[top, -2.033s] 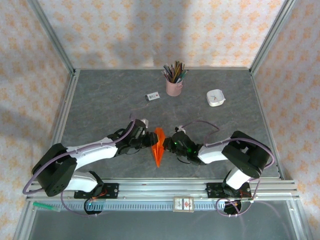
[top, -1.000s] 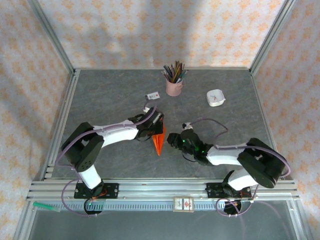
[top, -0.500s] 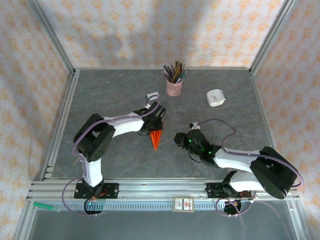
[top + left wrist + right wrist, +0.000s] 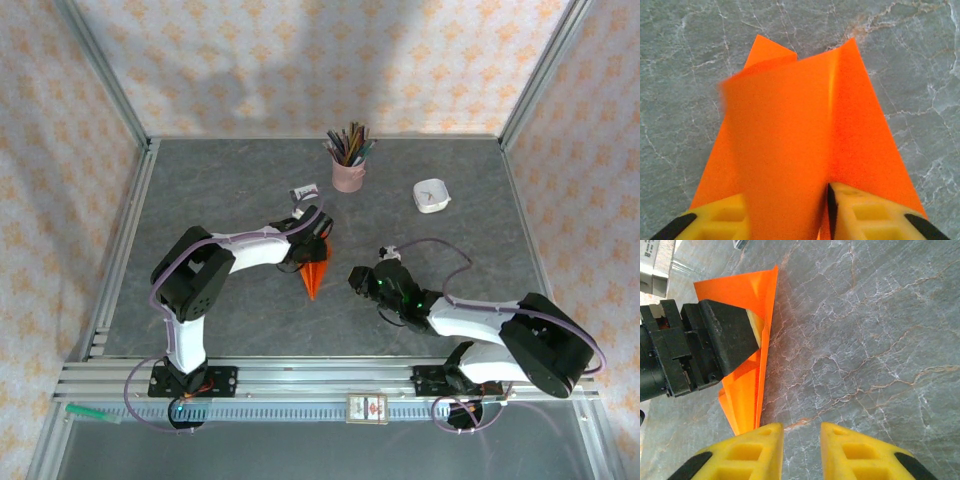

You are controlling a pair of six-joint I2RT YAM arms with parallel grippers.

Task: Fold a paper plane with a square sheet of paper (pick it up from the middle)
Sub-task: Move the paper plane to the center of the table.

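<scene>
Near the bases, saw the right gripper (image 4: pixel 801 432) drawn back from the fold, narrow-jawed with nothing but table between its fingers; two seconds earlier had met the left one across the paper. Just beyond and to its left, found the paper plane (image 4: pixel 313 277) lying on the grey table (image 4: pixel 200 200), nose toward the bases, carried a little farther out than before and spread wider than half a second ago. At its far end, noted the left gripper (image 4: pixel 787 196) straddling the raised centre fold, jaws eased apart within the last second, no longer clamping. Judged as a loosening between grips: folding apparently unfinished, the left gripper still at work on the plane. Farther out, passed the small white card (image 4: pixel 305 191). At the back, recorded the pink cup (image 4: pixel 348 178) upright, crammed with pencils (image 4: pixel 348 140), and to its right a small white dish (image 4: pixel 431 196), contents too small to tell.
</scene>
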